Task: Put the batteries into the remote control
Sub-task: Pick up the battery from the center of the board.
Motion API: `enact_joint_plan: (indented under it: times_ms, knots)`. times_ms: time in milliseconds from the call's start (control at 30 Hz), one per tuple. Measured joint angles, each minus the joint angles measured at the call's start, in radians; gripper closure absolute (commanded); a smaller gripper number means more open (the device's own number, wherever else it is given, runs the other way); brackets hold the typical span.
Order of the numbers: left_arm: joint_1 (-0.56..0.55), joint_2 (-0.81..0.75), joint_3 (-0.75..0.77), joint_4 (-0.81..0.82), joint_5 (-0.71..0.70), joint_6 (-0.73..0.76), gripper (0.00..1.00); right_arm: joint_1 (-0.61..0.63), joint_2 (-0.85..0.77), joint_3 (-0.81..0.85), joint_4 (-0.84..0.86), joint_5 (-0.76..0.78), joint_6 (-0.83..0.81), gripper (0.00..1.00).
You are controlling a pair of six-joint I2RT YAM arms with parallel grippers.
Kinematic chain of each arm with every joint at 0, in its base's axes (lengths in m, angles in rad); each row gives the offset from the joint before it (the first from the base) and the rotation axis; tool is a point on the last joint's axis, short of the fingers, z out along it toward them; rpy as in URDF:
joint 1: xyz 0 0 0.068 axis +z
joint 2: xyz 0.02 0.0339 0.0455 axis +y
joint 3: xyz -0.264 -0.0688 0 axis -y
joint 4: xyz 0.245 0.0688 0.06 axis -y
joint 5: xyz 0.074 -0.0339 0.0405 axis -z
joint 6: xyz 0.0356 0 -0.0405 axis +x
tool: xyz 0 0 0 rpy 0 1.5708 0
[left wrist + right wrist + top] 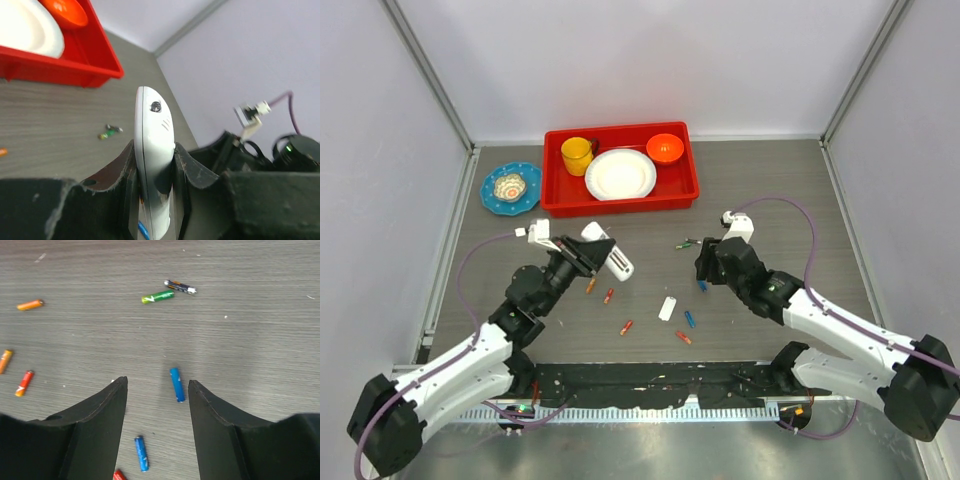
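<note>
Top external: red tray w/ cup, plate, bowl beyond batteries.

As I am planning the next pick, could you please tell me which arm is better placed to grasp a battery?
Right. The right gripper hangs open over a blue battery lying on the table, while the left gripper is shut on the remote control and so is not free.

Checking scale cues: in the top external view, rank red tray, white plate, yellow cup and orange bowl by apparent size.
1. red tray
2. white plate
3. yellow cup and orange bowl: too alike to rank.
</note>
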Motion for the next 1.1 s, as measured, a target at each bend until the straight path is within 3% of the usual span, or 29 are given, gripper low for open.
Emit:
enact_joint_plan:
  times_ms: [167, 500, 733, 933, 1100]
  knots:
    - [0.065, -0.103, -0.032, -0.073, 0.246, -0.076, 1.00, 0.000, 0.014, 0.006, -0.064, 0.047, -0.012, 0.43]
    - [0.183, -0.018, -0.178, 0.190, 0.631, -0.312, 1.00, 0.000, -0.001, -0.008, -0.069, 0.054, -0.013, 0.44]
    - [0.292, -0.151, -0.183, 0.226, 0.712, -0.375, 1.00, 0.010, 0.038, -0.004, -0.014, -0.067, -0.047, 0.46]
    - [0.330, -0.329, -0.233, 0.210, 0.721, -0.413, 1.00, 0.013, 0.191, 0.069, -0.001, -0.021, -0.063, 0.47]
    - [0.332, -0.343, -0.265, 0.205, 0.733, -0.434, 1.00, 0.012, 0.306, 0.137, 0.050, 0.052, -0.064, 0.46]
